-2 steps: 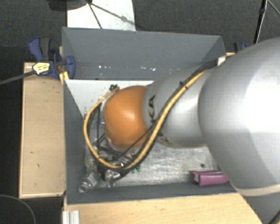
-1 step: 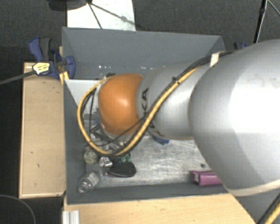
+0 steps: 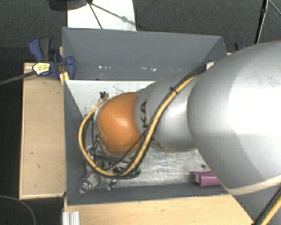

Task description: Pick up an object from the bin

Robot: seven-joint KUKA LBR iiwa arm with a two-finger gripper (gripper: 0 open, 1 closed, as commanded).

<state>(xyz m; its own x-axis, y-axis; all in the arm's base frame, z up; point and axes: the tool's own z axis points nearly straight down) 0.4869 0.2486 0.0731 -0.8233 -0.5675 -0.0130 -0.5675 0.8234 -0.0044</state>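
Observation:
My gripper (image 3: pixel 107 165) is low in the bin's front left part, mostly hidden beneath the arm's orange cover, with only dark metal parts showing. Just in front of it and to the left, a small clear, glassy-looking thing (image 3: pixel 87 185) lies in the front left corner. I cannot tell whether the gripper touches it. A purple flat block (image 3: pixel 203 178) lies against the front wall, well to the right of the gripper.
The big silver arm covers the bin's right half and middle. A yellow cable loops around the cover down to the gripper. The bin's left and front walls stand close to the gripper.

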